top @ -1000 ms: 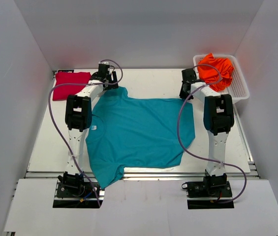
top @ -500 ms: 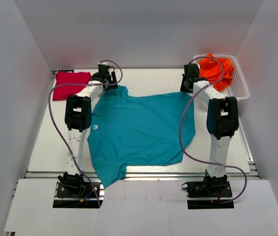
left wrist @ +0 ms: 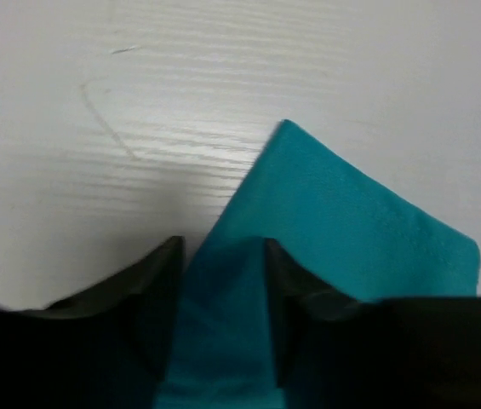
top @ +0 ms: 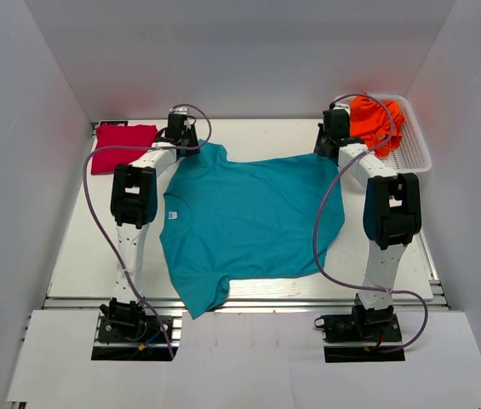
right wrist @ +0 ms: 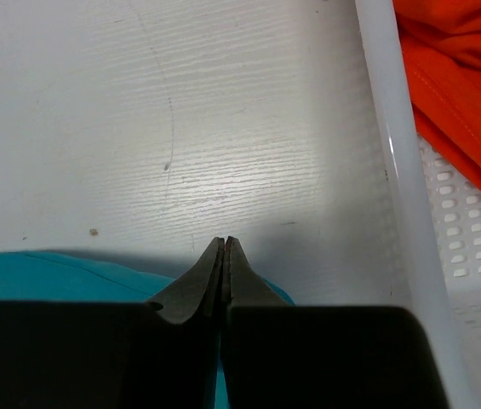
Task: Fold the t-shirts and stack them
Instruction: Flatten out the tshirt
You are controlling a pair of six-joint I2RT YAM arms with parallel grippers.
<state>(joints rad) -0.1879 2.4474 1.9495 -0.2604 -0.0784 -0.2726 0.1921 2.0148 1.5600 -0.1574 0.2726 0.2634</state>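
Note:
The teal t-shirt (top: 249, 217) lies spread flat across the middle of the table. My left gripper (top: 180, 136) is at its far left corner. In the left wrist view the left gripper (left wrist: 221, 256) is open, its fingers partly drawn in, and a ridge of teal cloth (left wrist: 351, 221) runs between them. My right gripper (top: 335, 141) is at the shirt's far right corner. Seen from its wrist, the right gripper (right wrist: 225, 240) is shut on the teal edge (right wrist: 53, 273). A folded red t-shirt (top: 123, 146) lies at the far left. An orange t-shirt (top: 375, 123) sits bunched in a basket.
The white perforated basket (top: 415, 128) stands at the far right corner, and its wall (right wrist: 393, 170) is close to the right of my right gripper. The orange cloth (right wrist: 461, 77) fills only part of it. White walls enclose the table on three sides.
The right gripper shut on the teal shirt's far right corner and drew it towards the back; the whole shirt slid away and to the right. The left jaws narrowed round the cloth.

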